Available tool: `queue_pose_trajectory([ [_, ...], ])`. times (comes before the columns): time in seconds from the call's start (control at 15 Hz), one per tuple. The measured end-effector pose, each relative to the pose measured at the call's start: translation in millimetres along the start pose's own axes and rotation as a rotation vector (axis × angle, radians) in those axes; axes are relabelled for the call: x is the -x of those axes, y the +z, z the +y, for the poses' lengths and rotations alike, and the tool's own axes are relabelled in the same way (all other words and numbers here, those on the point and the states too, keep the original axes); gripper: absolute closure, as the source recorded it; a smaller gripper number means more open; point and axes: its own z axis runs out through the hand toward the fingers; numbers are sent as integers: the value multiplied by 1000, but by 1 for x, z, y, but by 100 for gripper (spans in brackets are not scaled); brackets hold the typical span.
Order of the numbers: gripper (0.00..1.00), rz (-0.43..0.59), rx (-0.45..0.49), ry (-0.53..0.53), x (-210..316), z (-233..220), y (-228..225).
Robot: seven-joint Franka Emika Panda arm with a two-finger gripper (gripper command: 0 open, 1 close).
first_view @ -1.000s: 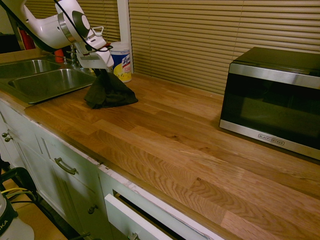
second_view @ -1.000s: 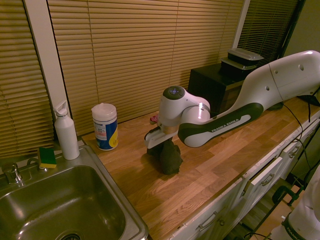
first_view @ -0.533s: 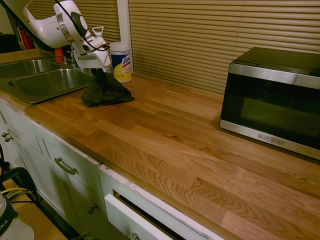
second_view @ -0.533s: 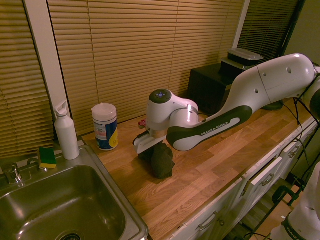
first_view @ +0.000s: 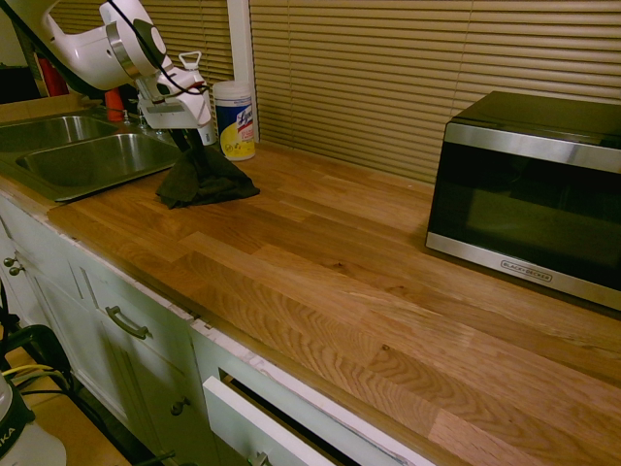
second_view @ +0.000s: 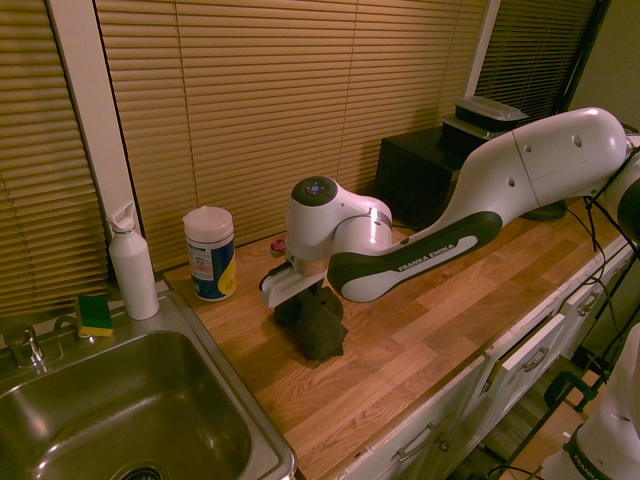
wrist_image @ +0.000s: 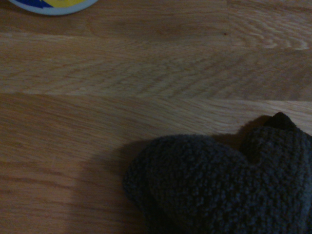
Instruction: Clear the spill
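Observation:
A dark grey cloth (first_view: 206, 180) lies bunched on the light wood counter (first_view: 320, 262) beside the sink, with its peak rising toward my gripper (first_view: 191, 139). The gripper hangs straight above the cloth (second_view: 315, 328) and touches its top; the hand (second_view: 292, 288) hides whether the cloth is still held. The wrist view shows the cloth's knitted edge (wrist_image: 224, 185) on bare wood. The spill is hidden or out of view: no dark blots show on the wood in any view.
A wipes canister (first_view: 235, 118) stands just behind the cloth by the blinds. The steel sink (first_view: 87, 160) lies to one side, with a white bottle (second_view: 132, 262) and a sponge (second_view: 95, 313) at its rim. A black microwave (first_view: 529, 194) stands further along the counter.
The arm has dragged the cloth along the counter toward the sink and the wipes canister. The cloth's peak is still raised and the cloth is still bunched.

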Motion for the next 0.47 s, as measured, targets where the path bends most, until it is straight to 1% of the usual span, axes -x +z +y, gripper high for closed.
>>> queue_pose_trajectory([
  [0.2, 0, 22, -19, 23, -3, 2, -26],
  [0.47, 0, 64, -47, 48, 8, 13, -74],
])
